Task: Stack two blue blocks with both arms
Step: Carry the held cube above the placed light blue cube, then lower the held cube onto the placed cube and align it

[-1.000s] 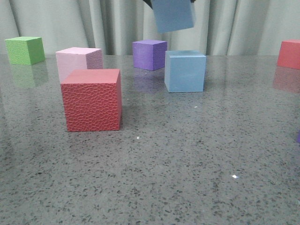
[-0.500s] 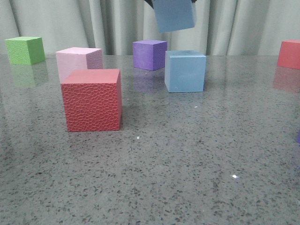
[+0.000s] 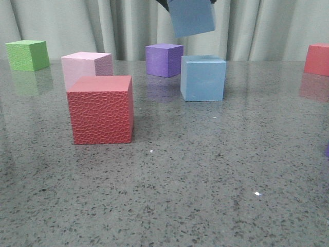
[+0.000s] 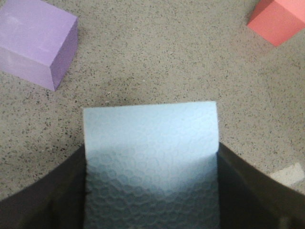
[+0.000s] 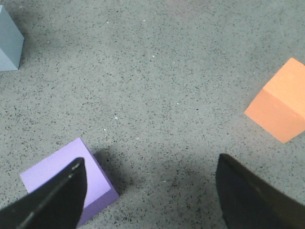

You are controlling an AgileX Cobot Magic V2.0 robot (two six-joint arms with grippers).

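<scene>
One blue block rests on the table, right of centre. The other blue block hangs tilted in the air above it, a little to its left, and the two do not touch. In the left wrist view this raised block fills the gap between the black fingers, so my left gripper is shut on it. My right gripper is open over bare table with nothing between its fingers. A corner of a blue block shows at the edge of the right wrist view.
A purple cube stands just behind the resting blue block. A red cube, a pink cube and a green cube stand to the left, and another red cube at far right. An orange cube and a second purple cube lie near my right gripper.
The raised blue block has barely shifted. Nothing else has moved.
</scene>
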